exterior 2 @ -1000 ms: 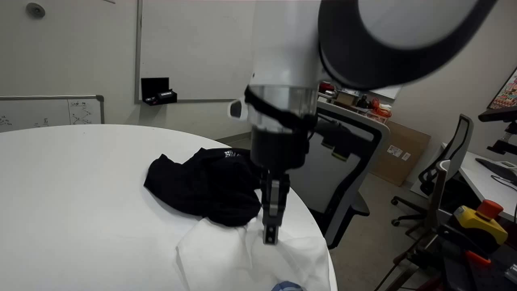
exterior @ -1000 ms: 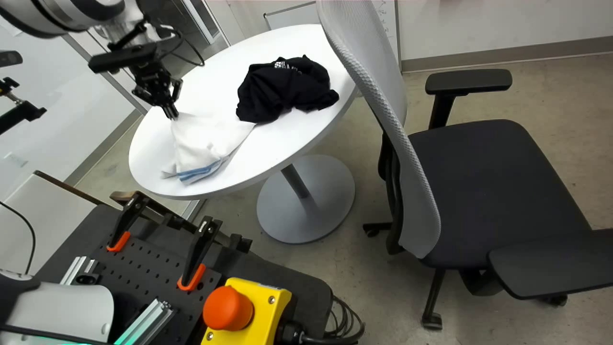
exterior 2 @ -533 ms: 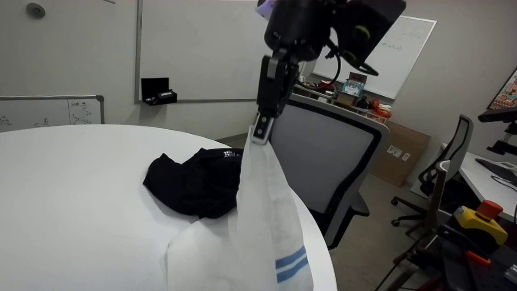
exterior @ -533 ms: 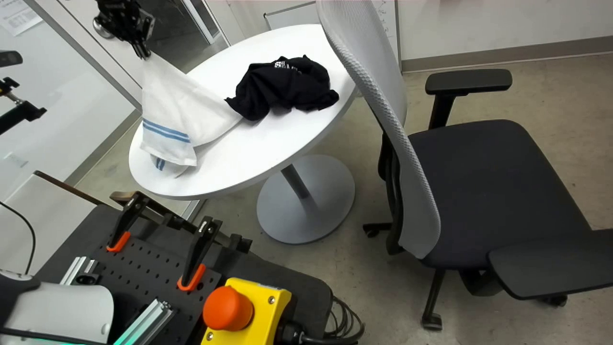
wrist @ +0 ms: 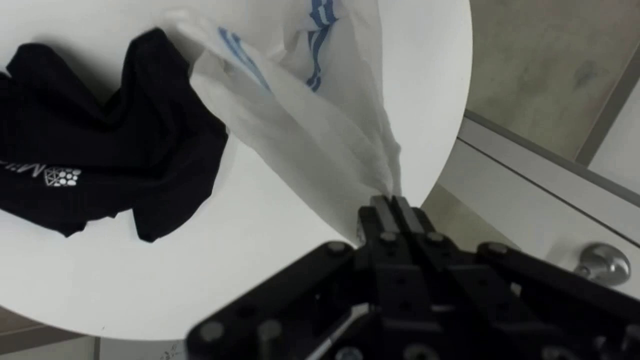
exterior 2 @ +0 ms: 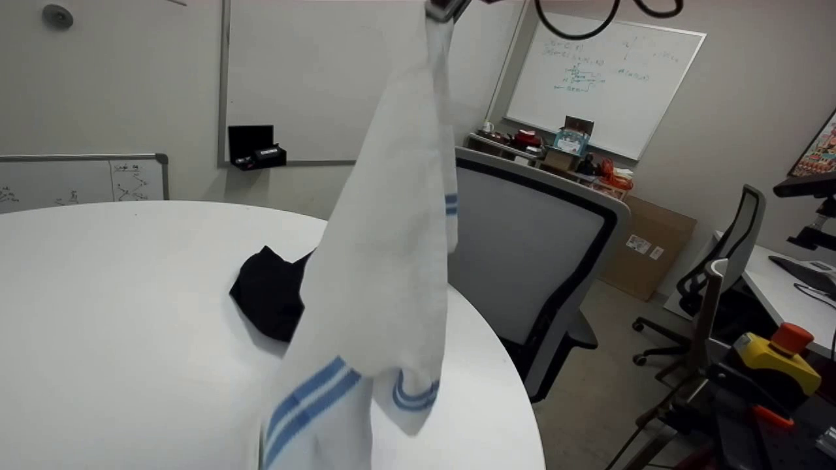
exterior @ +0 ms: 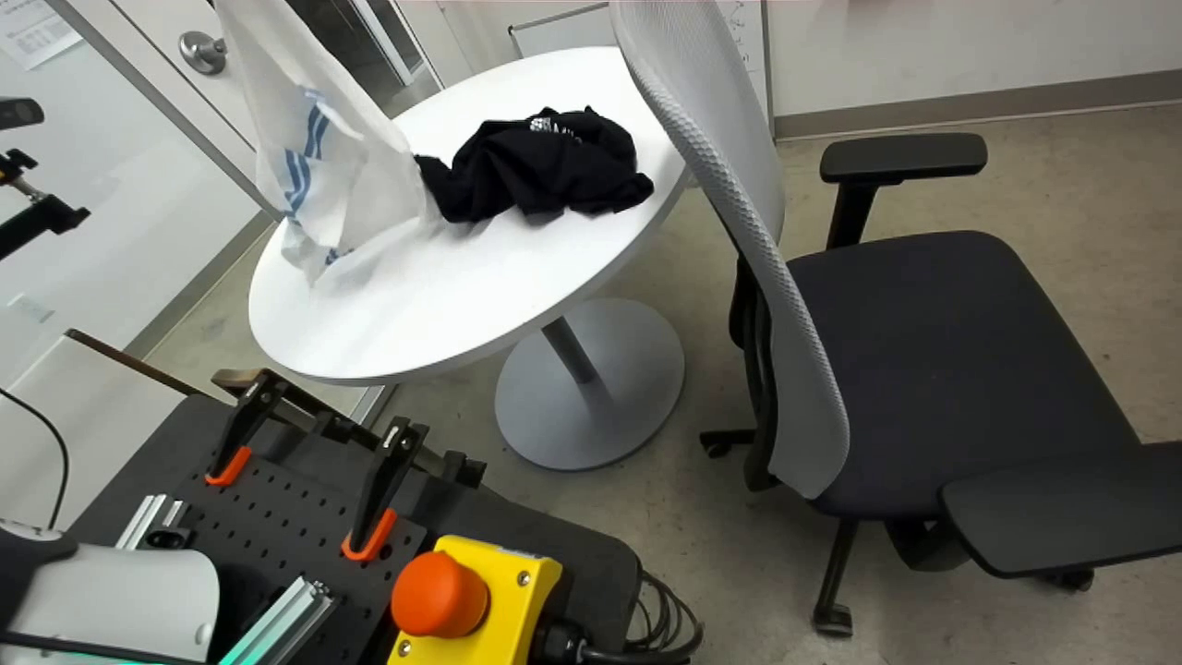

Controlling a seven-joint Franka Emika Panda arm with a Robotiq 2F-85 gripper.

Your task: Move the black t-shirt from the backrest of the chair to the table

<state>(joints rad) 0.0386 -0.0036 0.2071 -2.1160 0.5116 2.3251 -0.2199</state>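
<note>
The black t-shirt (exterior: 545, 166) lies crumpled on the round white table (exterior: 443, 319). It shows in both exterior views, partly hidden behind a towel in one (exterior 2: 268, 294), and in the wrist view (wrist: 165, 145) with white print. My gripper (wrist: 391, 200) is shut on a white towel (wrist: 320, 135) with blue stripes. The towel (exterior 2: 385, 248) hangs from the fingertips over the table, beside the t-shirt. In an exterior view only the gripper's tip (exterior 2: 447, 8) shows at the top edge. The grey chair backrest (exterior: 739, 203) stands by the table with no cloth seen on it.
A dark cart (exterior: 517, 517) with clamps (exterior: 383, 485) and a yellow emergency-stop box (exterior: 499, 591) stands near the table. A door handle (wrist: 602, 265) shows beyond the table edge. The chair's armrest (exterior: 905, 157) extends away from the table.
My gripper has risen with the towel, lifting most of it off the table and leaving an exterior view. The t-shirt's edge by the towel has spread slightly toward the towel.
</note>
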